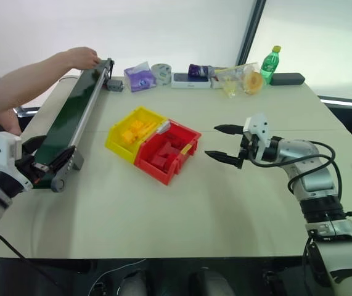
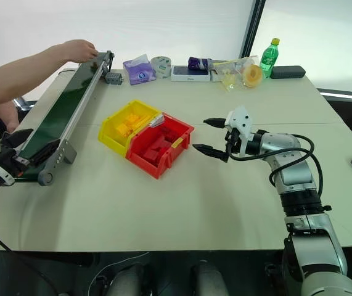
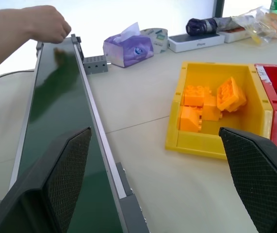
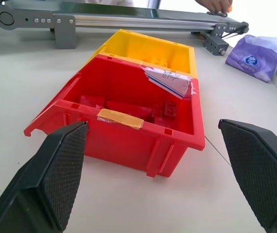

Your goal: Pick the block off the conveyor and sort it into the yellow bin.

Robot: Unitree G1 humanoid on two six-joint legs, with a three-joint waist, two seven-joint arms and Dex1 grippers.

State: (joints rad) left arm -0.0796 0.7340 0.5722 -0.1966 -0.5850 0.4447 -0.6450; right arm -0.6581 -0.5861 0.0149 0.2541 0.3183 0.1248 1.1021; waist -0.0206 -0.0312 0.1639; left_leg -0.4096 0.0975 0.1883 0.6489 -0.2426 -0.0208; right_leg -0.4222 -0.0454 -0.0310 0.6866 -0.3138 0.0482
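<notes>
While the person's hand (image 1: 80, 57) rests at the far end of the conveyor (image 1: 71, 120), you should wait with both hands spread and empty.
Head views: your left hand (image 1: 29, 161) sits at the near end of the conveyor, your right hand (image 1: 224, 143) hovers over the table (image 1: 225, 203) beside the red bin (image 1: 166, 150). Left wrist view: fingers (image 3: 68, 177) wide apart, gripping nothing; no block is visible on the belt, and the yellow bin (image 3: 216, 145) already holds orange bricks. Let the block reach you, then close squarely across it. Right wrist view: fingers (image 4: 63, 162) fully parted, touching nothing.
</notes>
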